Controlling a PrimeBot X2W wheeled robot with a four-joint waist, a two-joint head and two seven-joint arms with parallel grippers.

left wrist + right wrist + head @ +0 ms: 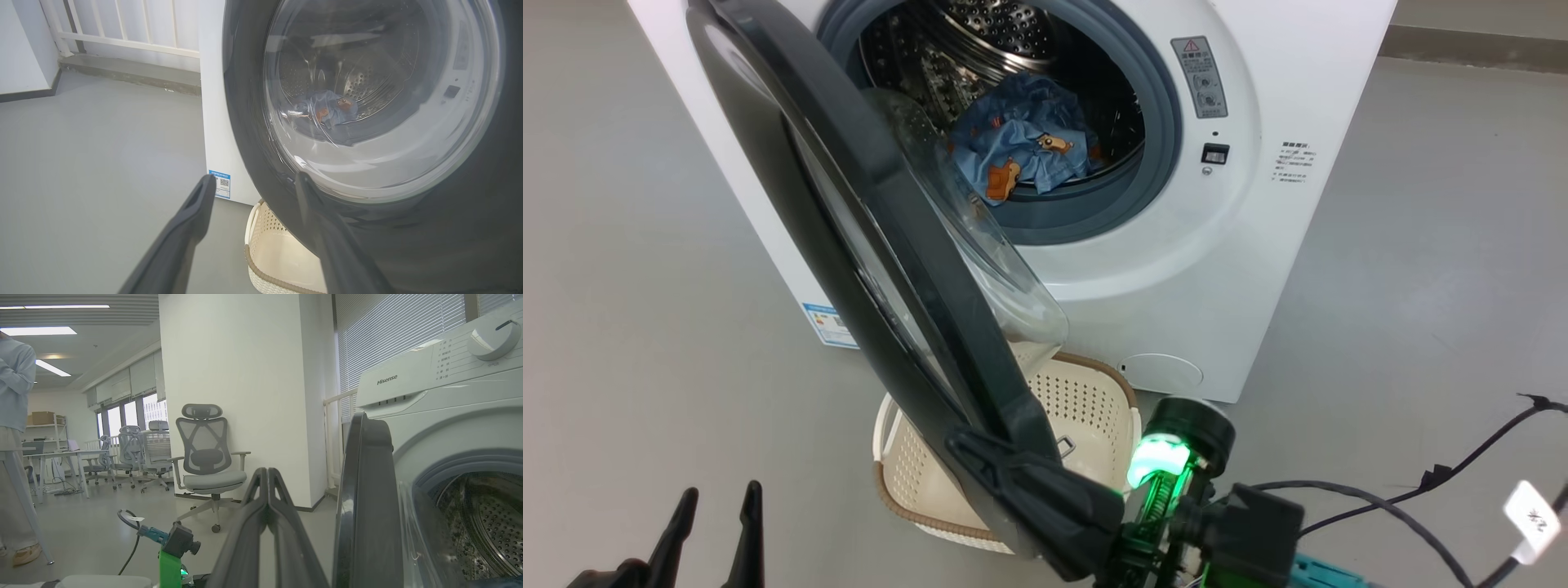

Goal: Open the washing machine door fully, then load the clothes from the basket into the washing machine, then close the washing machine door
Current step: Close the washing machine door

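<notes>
I see left gripper (722,492) fingers spread wide, right gripper (267,475) fingers pressed together beside door (874,204) edge, door part open, clothes (1025,143) inside washer (1258,245), basket (1094,400) beneath door

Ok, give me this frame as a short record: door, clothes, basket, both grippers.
door: washing machine door partly open, hanging over the basket
clothes: blue clothes inside the washing machine
basket: basket below the door, visible part empty
left gripper: left gripper open, holding nothing
right gripper: right gripper shut, empty, beside the door's edge
</notes>
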